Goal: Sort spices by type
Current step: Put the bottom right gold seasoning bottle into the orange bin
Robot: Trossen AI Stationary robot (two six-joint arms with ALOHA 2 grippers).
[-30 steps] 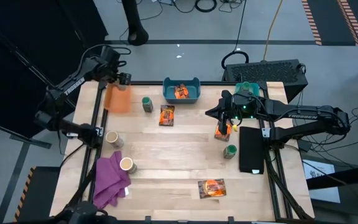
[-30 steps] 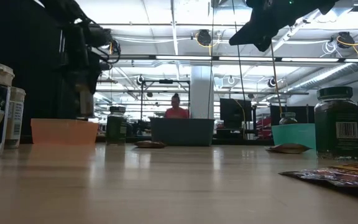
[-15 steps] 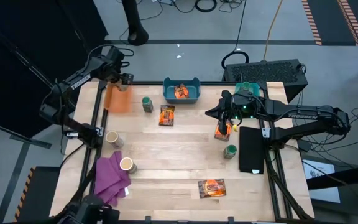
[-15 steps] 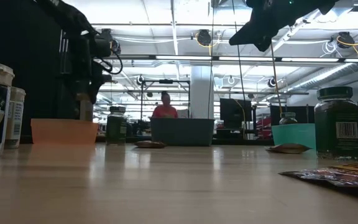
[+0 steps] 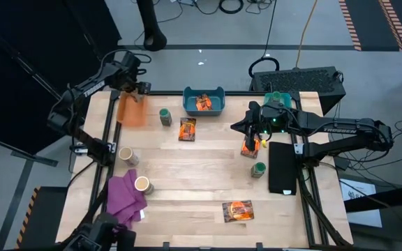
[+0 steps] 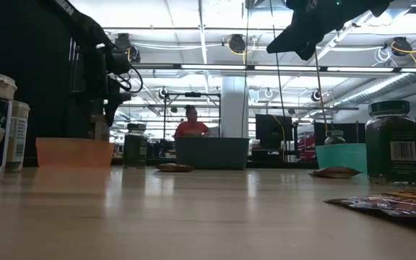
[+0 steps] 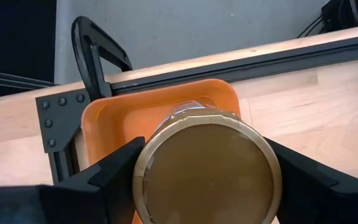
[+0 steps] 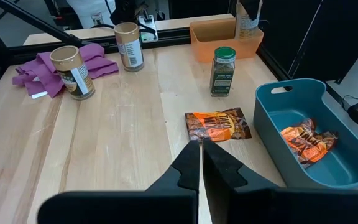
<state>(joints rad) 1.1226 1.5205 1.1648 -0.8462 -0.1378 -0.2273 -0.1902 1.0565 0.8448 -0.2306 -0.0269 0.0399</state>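
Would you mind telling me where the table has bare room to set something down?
The widest bare patch lies mid-table, between the two tan jars and the green jar. It is crowded along the far edge, around the orange bin and blue bin.

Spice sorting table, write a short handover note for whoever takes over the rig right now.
Left gripper: shut on a tan jar, over the orange bin.
Right gripper: shut, empty, parked above the table's right side near a packet.
Done: one packet in the blue bin.
Left: two tan jars by the purple cloth, two green jars, and packets on the table. The teal bin is mostly hidden by the right arm.
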